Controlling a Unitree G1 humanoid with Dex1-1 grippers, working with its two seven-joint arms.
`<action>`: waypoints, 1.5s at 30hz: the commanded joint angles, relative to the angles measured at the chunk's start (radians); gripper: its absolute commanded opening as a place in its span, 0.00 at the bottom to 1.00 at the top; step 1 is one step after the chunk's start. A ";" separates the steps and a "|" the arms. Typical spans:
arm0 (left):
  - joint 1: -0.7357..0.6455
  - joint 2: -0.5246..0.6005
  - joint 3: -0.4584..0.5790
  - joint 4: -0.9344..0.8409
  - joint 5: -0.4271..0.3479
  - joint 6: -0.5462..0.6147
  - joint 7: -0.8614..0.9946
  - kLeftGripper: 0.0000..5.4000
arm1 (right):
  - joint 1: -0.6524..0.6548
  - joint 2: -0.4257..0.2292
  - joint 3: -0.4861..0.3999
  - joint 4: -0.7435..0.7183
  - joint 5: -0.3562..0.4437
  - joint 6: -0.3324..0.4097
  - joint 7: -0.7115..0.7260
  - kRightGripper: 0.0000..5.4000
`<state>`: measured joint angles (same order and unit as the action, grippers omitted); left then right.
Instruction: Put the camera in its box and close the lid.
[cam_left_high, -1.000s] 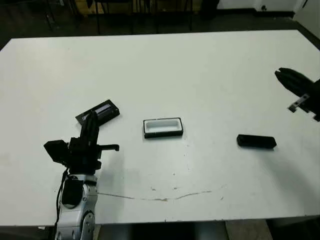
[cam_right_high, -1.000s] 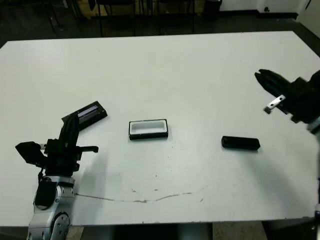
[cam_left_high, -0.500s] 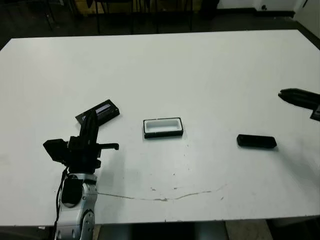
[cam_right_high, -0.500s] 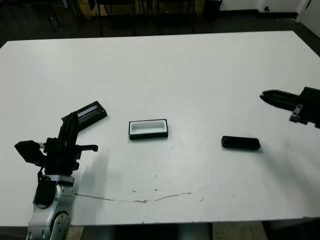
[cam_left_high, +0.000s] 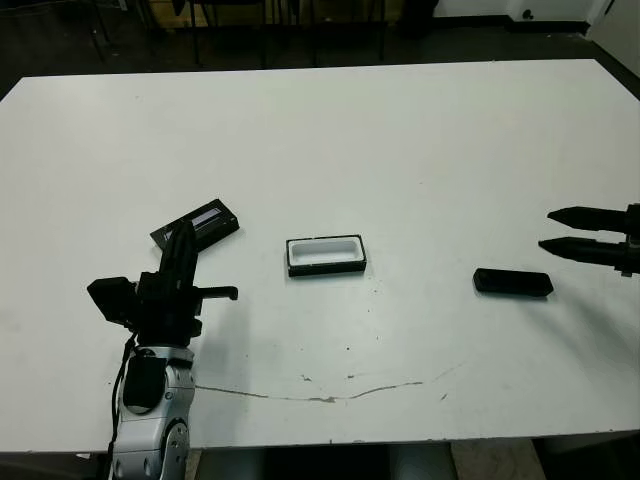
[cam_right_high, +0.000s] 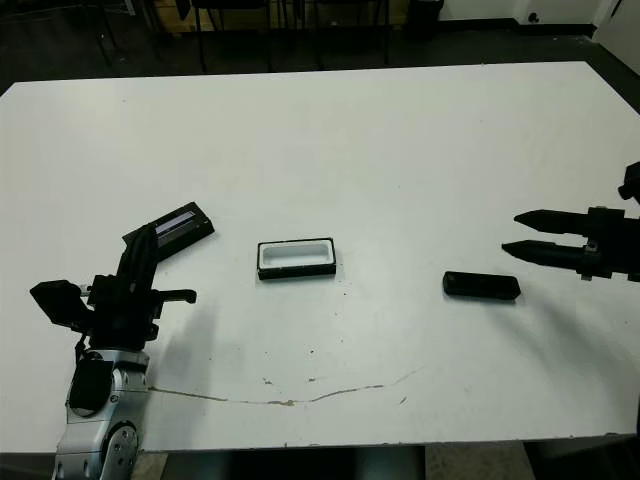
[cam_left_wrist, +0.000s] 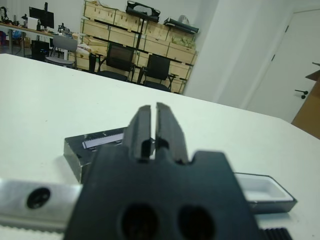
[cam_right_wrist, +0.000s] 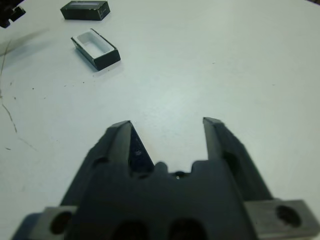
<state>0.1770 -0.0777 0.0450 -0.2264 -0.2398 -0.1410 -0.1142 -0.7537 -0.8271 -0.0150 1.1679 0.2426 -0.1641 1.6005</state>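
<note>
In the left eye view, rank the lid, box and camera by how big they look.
1. Lid, partly hidden behind the left arm.
2. Box, a close second; it sits at a similar depth.
3. Camera, clearly the slimmest.

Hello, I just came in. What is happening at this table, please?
A two-armed robot is packing a camera into its box. Nothing is held yet. The right hand hovers open beside the camera, which lies on the white table. The box sits empty in the middle, and the lid lies apart to its left. The left hand is shut, near the lid.
</note>
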 joint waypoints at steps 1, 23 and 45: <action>0.010 0.004 0.007 0.017 -0.015 0.016 -0.002 0.00 | -0.002 0.014 0.023 0.014 -0.005 -0.003 0.014 0.70; 0.011 0.009 0.002 0.017 -0.009 0.017 -0.001 0.00 | 0.004 0.055 0.151 0.036 -0.021 0.002 0.014 1.00; 0.010 0.011 0.003 0.025 -0.008 0.011 -0.005 0.00 | 0.020 0.090 0.152 0.055 -0.168 0.049 0.008 1.00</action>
<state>0.1775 -0.0762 0.0445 -0.2193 -0.2515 -0.1397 -0.1200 -0.7562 -0.7517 0.1324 1.2236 0.1084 -0.1114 1.6086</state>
